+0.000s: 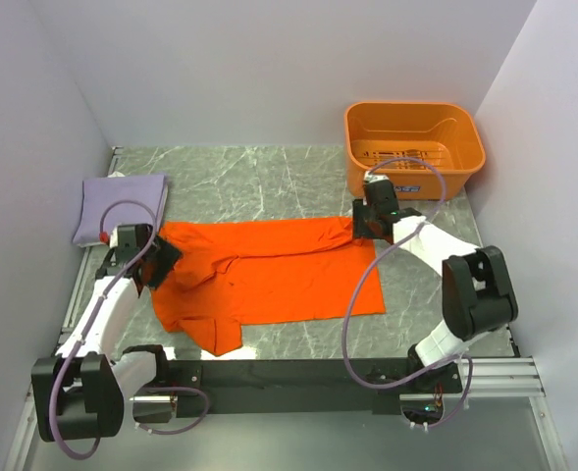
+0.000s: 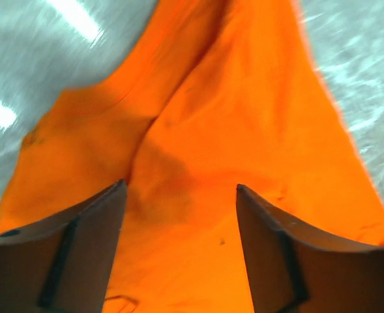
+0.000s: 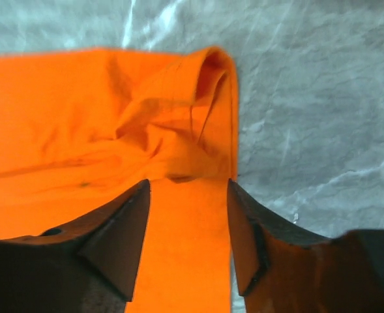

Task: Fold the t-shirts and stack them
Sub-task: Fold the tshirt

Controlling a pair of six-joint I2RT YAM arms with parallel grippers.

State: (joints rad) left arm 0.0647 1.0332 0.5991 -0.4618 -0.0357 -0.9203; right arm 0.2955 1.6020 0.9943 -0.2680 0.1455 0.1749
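Between the parted, empty jaws of the left gripper (image 2: 178, 189) lies the left end of the orange t-shirt (image 1: 269, 270). The right gripper (image 3: 188, 186), likewise open and holding nothing, straddles its bunched far-right corner. The shirt spreads across the desk (image 1: 269, 182). The folded lavender t-shirt (image 1: 122, 204) lies far left, and an orange basket (image 1: 413, 147) stands far right.

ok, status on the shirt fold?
Both open: left gripper over left end of orange shirt, right gripper over its far right corner. Shirt spread out, only its far side folded in; lavender shirt folded far left. Nothing blocking; basket far right.
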